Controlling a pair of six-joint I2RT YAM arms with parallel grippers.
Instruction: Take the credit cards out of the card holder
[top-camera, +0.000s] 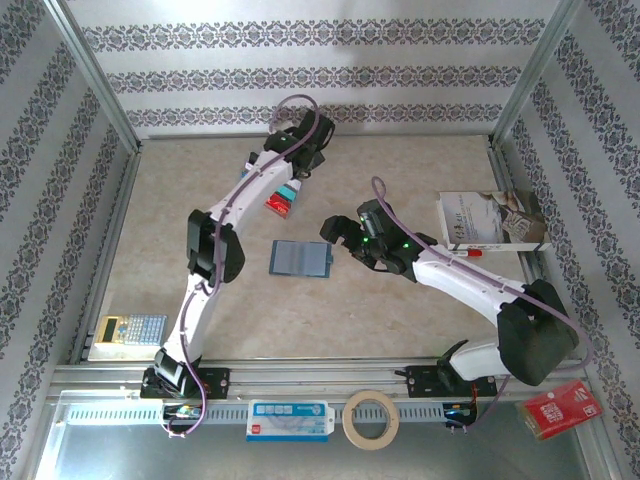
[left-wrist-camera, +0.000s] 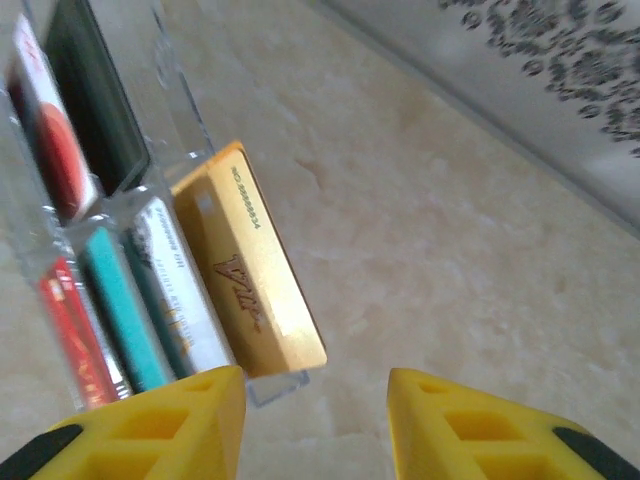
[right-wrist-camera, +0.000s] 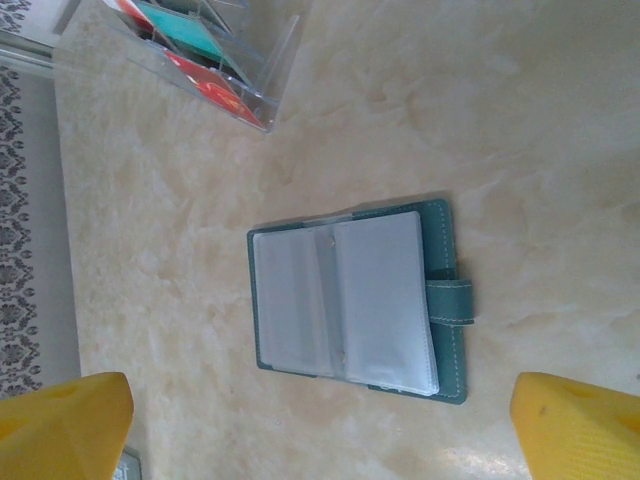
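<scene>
Top view, left to right: the left pincer (left-wrist-camera: 315, 420) sits upper centre with jaws apart and nothing between them, at a clear acrylic tray (top-camera: 283, 197) where the credit cards (left-wrist-camera: 250, 270) stand on edge (gold, white, teal, red). The card holder (top-camera: 300, 258) lies open mid-frame on the tabletop (top-camera: 400, 320), and the right pincer (right-wrist-camera: 320, 428) just right of it is spread wide and empty. The holder's clear sleeves look empty. Cards likely light, stiff and slick, so pinch an exposed short edge across both faces; the holder looks soft, so pin it by the strap tab.
</scene>
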